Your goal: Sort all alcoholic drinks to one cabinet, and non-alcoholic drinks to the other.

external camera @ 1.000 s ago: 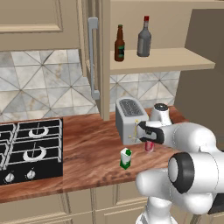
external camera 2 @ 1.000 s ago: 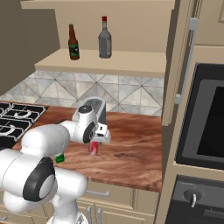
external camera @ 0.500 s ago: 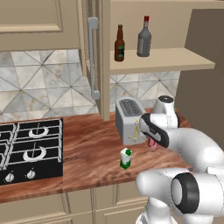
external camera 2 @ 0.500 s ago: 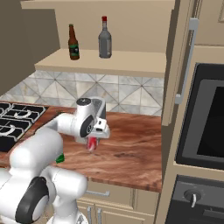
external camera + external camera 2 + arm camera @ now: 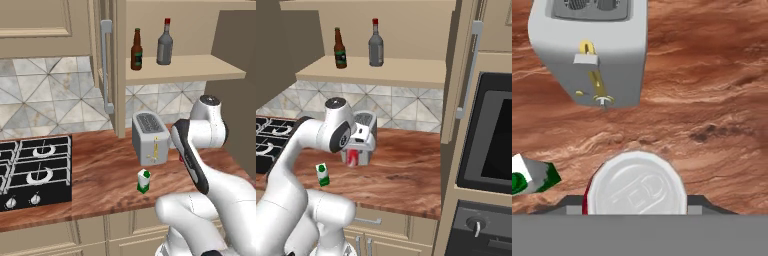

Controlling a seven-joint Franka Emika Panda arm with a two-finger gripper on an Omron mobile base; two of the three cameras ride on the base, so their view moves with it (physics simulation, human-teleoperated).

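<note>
The gripper (image 5: 354, 156) was closed on the red can (image 5: 636, 186) at the bottom middle of the hand view, below the toaster (image 5: 592, 47), with the carton (image 5: 529, 178) at lower left.

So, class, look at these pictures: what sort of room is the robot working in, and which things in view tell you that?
A rendered home kitchen, most likely. A gas hob is set into a wooden counter, a silver toaster stands on it, and a built-in oven sits beside tan wall cabinets.
</note>
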